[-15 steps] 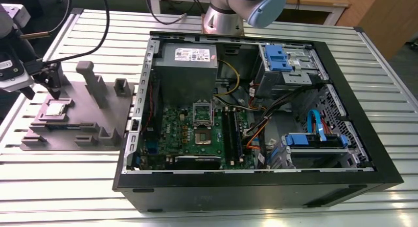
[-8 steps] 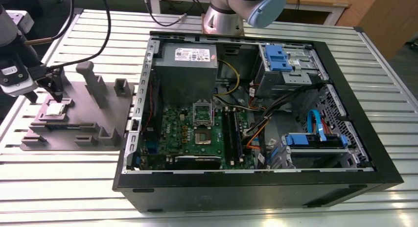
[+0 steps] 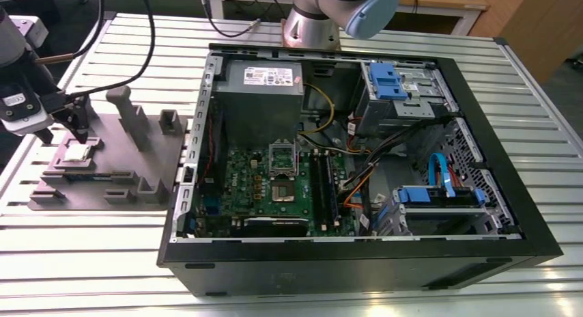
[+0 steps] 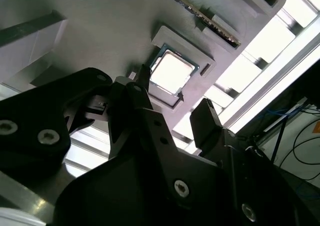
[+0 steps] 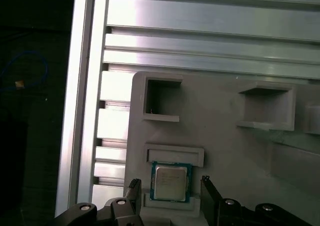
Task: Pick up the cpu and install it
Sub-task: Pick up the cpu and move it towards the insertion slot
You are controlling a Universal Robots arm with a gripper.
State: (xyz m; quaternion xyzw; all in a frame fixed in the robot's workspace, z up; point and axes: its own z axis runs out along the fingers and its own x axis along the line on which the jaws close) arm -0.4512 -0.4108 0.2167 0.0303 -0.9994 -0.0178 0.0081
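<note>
The cpu is a small silver square chip lying flat in a recess of the grey fixture at the exterior view's left. My gripper hovers just above it, open, with one dark finger on each side and nothing held. In both wrist views the cpu lies between the spread fingertips, apart from them. The green motherboard with its metal socket lies inside the open computer case.
The fixture carries upright grey posts and empty pockets close to the gripper. A grey power-supply box, blue drive brackets and loose cables crowd the case. All of it rests on a slatted aluminium table.
</note>
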